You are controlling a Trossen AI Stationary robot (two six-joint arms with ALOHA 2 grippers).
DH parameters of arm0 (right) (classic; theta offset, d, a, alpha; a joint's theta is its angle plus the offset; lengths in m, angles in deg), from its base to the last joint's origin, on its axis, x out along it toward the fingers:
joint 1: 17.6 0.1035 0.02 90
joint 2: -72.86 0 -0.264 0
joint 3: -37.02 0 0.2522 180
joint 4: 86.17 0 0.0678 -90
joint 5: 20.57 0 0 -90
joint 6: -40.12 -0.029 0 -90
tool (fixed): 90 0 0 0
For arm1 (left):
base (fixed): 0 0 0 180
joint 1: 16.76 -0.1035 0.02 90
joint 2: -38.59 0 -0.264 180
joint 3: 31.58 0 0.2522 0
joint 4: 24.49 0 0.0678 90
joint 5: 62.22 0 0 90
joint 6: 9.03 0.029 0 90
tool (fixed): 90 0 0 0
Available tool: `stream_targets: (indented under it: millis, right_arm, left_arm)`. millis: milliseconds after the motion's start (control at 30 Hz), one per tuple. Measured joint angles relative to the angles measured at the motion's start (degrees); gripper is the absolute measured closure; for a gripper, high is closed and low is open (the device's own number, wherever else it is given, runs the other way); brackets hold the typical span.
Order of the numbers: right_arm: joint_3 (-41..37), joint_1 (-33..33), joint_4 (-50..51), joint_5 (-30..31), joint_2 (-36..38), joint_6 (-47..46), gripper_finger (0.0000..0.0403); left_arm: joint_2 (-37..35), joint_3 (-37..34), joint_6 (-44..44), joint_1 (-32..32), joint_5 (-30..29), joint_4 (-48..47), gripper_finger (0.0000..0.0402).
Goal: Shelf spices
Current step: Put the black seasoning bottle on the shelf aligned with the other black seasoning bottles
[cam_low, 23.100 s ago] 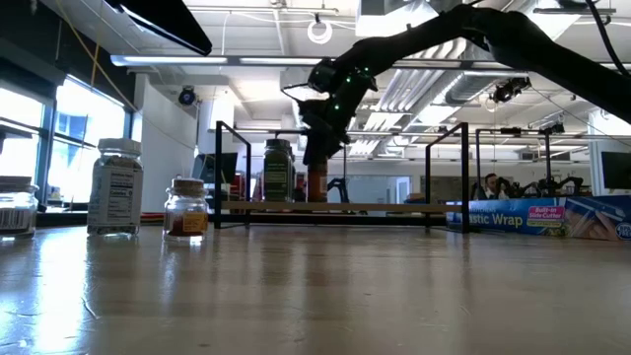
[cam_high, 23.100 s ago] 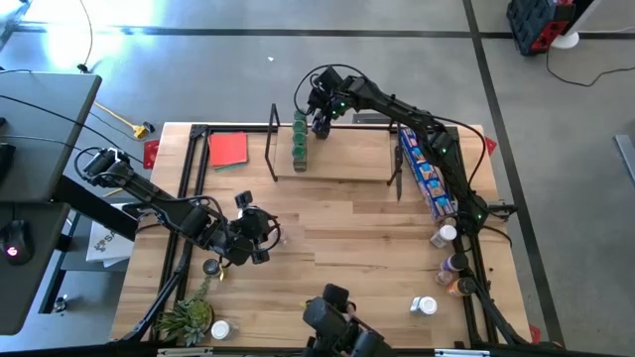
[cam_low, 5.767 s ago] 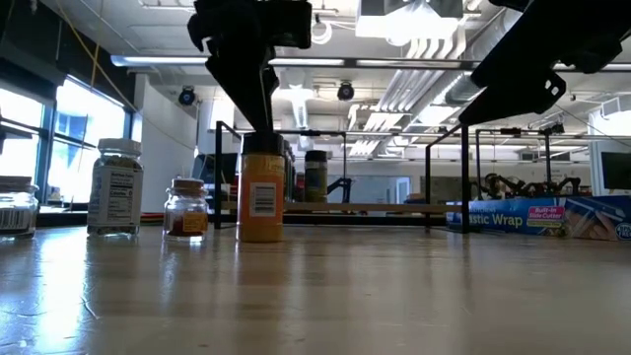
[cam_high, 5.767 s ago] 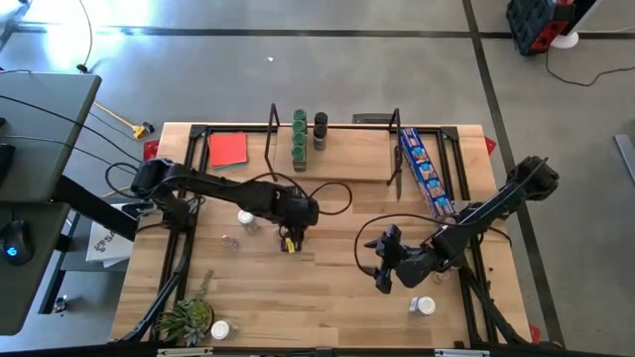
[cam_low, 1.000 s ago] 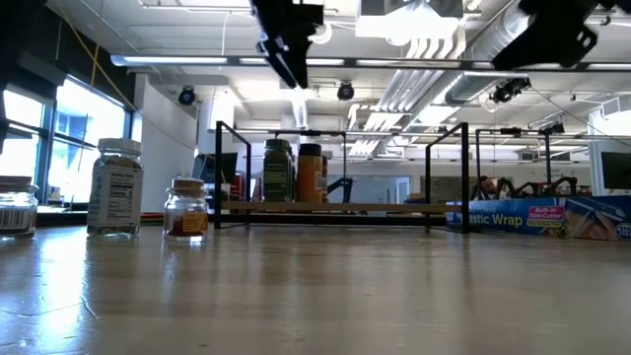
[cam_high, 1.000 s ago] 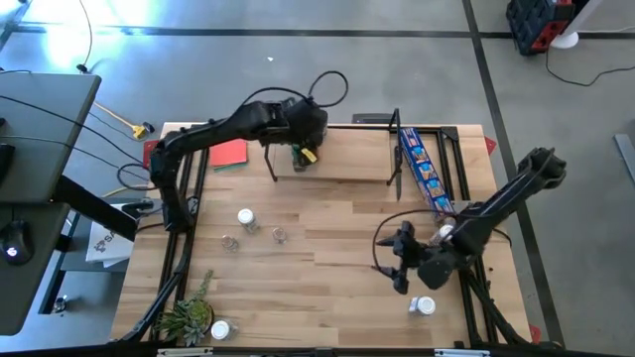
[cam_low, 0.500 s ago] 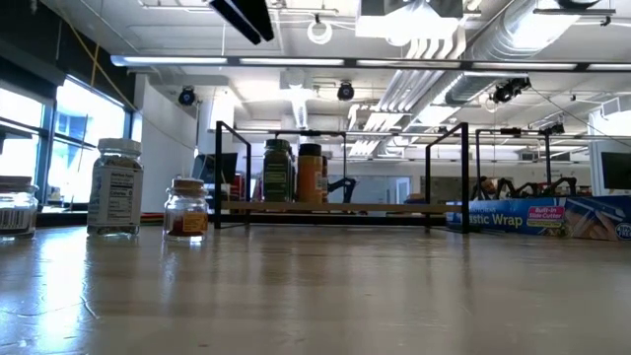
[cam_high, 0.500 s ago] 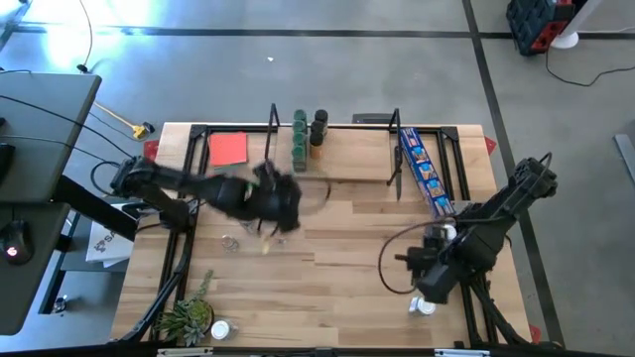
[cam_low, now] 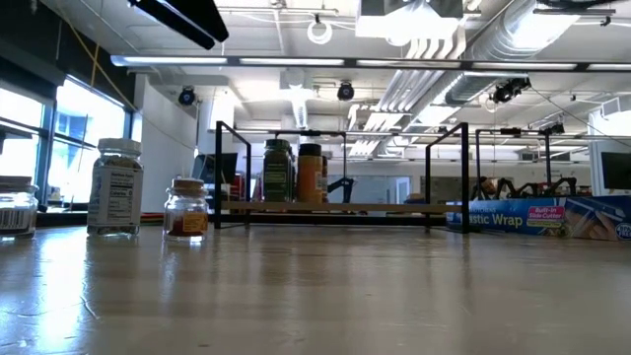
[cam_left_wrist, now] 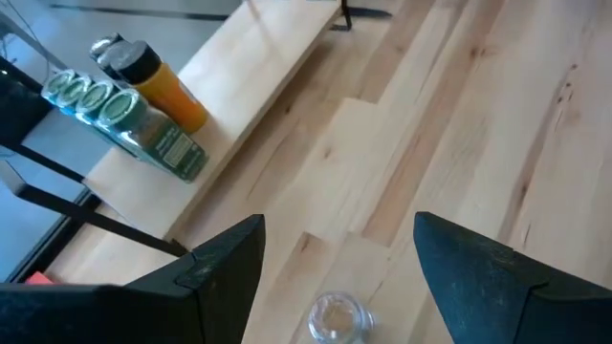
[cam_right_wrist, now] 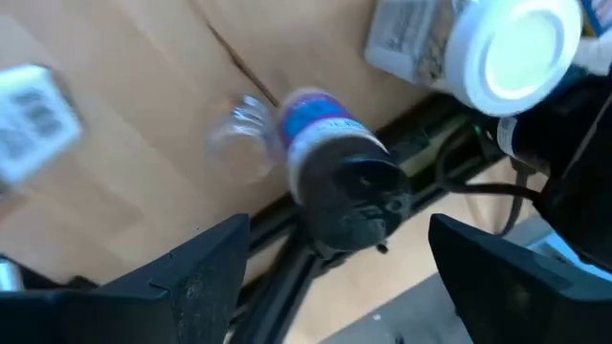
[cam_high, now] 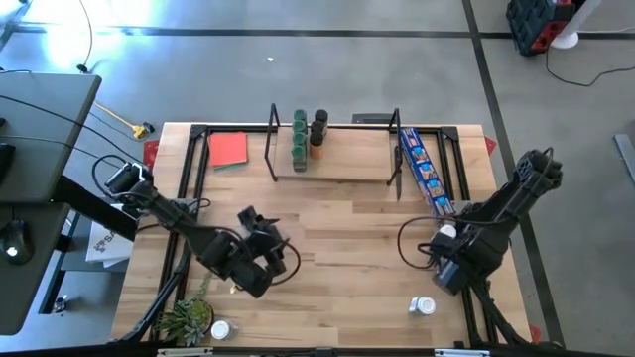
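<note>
Left gripper (cam_left_wrist: 330, 263) hovering wide over clear-lidded jar (cam_left_wrist: 337, 316); right gripper (cam_right_wrist: 335, 253) gaping wide above black-lidded jar (cam_right_wrist: 342, 183).

My desk (cam_high: 337, 248) of pale wood stands on grey concrete floor (cam_high: 298, 79); ceiling lights (cam_low: 414, 20) glow, windows (cam_low: 30, 128) beside.

Robotics lab: exposed ceiling ducts (cam_low: 434, 69), concrete floor (cam_high: 397, 79).

The left gripper (cam_high: 260, 260), fingers spread, now hangs low over the table's front-left; the orange jar (cam_high: 316, 150) it carried stands far from its jaws, on the shelf (cam_high: 347, 167).
</note>
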Motion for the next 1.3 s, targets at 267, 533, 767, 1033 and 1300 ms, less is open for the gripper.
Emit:
stream_targets:
  millis: [267, 533, 767, 1033, 1300]
  right_arm:
    - [-7.5, -0.5, -9.3, -1.1, 4.7, -1.1, 0.009]
    - [-8.0, -0.7, -13.3, 0.2, 5.1, -1.6, 0.0213]
    - [5.5, -8.3, -12.2, 11.0, 2.4, 6.6, 0.0218]
    - [33.5, -28.5, -3.7, 19.3, -14.0, 38.0, 0.0218]
    - [57.7, -48.4, -2.5, 18.7, -34.1, 67.7, 0.0218]
  left_arm:
    - [0.0, 0.0, 0.5, 0.1, -0.9, 0.1, 0.014]
    - [0.0, 0.0, 0.5, 0.0, -0.9, 1.3, 0.014]
    - [0.0, 0.0, 0.5, -0.2, -0.9, 1.6, 0.014]
    - [0.0, 0.0, 0.5, -1.2, -0.6, 1.6, 0.014]
    - [0.0, 0.0, -2.3, 0.3, -0.5, -0.4, 0.014]
